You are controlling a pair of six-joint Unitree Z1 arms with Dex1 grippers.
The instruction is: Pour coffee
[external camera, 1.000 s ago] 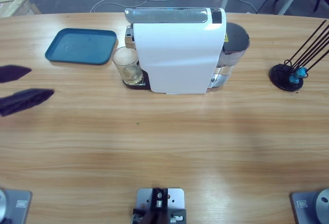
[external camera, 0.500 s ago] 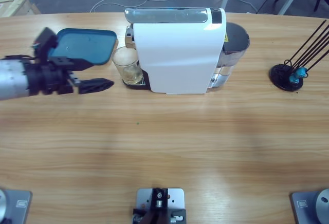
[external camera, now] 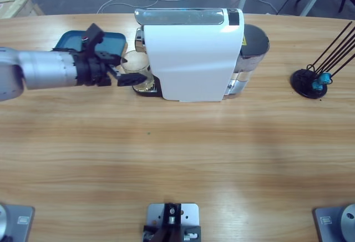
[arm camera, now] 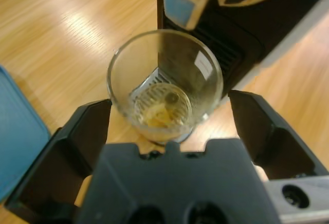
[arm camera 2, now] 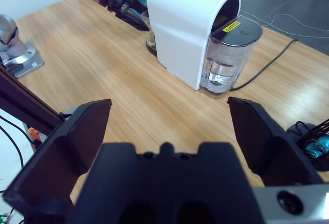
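— Pale amber, and only a shallow pool of it: the coffee [arm camera: 163, 112] lies at the bottom of a clear glass [arm camera: 164, 82], which stands on the grille of the drip tray under the spout of the white coffee machine [external camera: 194, 56].

— How will that glass handle?

— Likely light, with so little in it. Stiff, smooth and probably slippery against black jaws, and breakable if squeezed hard or knocked against the machine. The liquid sits low, so a small tilt should not spill it.

— Where should it be held?

— Around the middle of the wall, one jaw on either side, clear of the thin rim. The left claw [arm camera: 167, 131] is placed for that: its jaws are spread wide, with the glass between them and neither jaw touching it in the left wrist view.

— And round about?

— A blue tray [external camera: 113, 41] lies on the bench [external camera: 177, 159] just behind the left arm. The right claw [arm camera 2: 167, 131] hangs well apart, jaws spread and holding nothing. A black stand with blue capsules [external camera: 320, 81] sits near the bench's far end.
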